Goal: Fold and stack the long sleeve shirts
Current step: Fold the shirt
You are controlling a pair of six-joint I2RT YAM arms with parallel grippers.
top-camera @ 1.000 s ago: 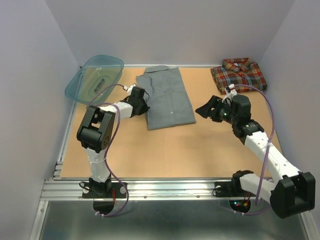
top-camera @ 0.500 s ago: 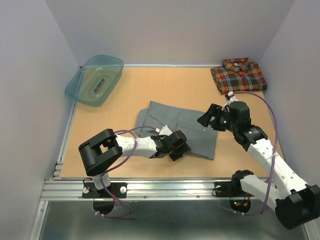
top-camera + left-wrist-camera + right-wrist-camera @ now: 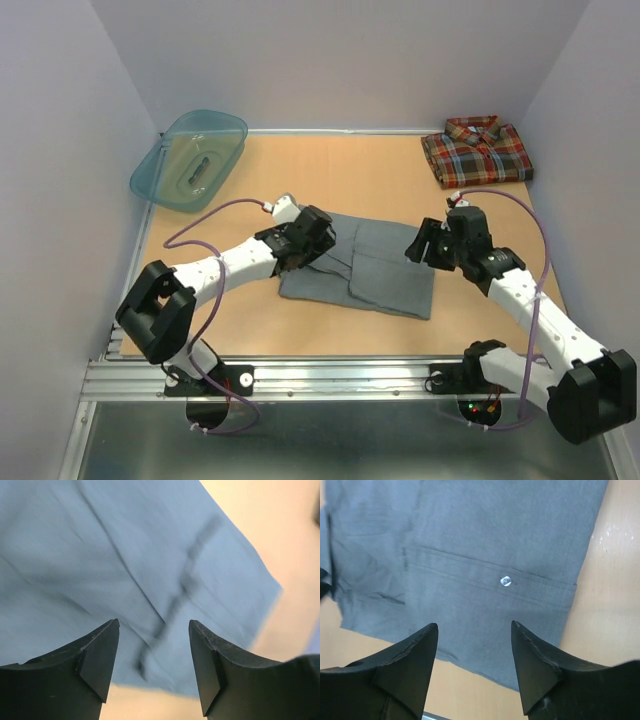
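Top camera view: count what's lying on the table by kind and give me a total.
Shirts: 2, the grey shirt and the plaid shirt
Basins: 1, the teal basin
Total: 3

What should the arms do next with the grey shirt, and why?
Probably lower both arms' jaws onto the grey shirt and grip its edges for another fold. It lies loosely folded mid-table with both jaws hanging open over it, holding nothing, and the plaid shirt lies neatly folded in the far right corner.
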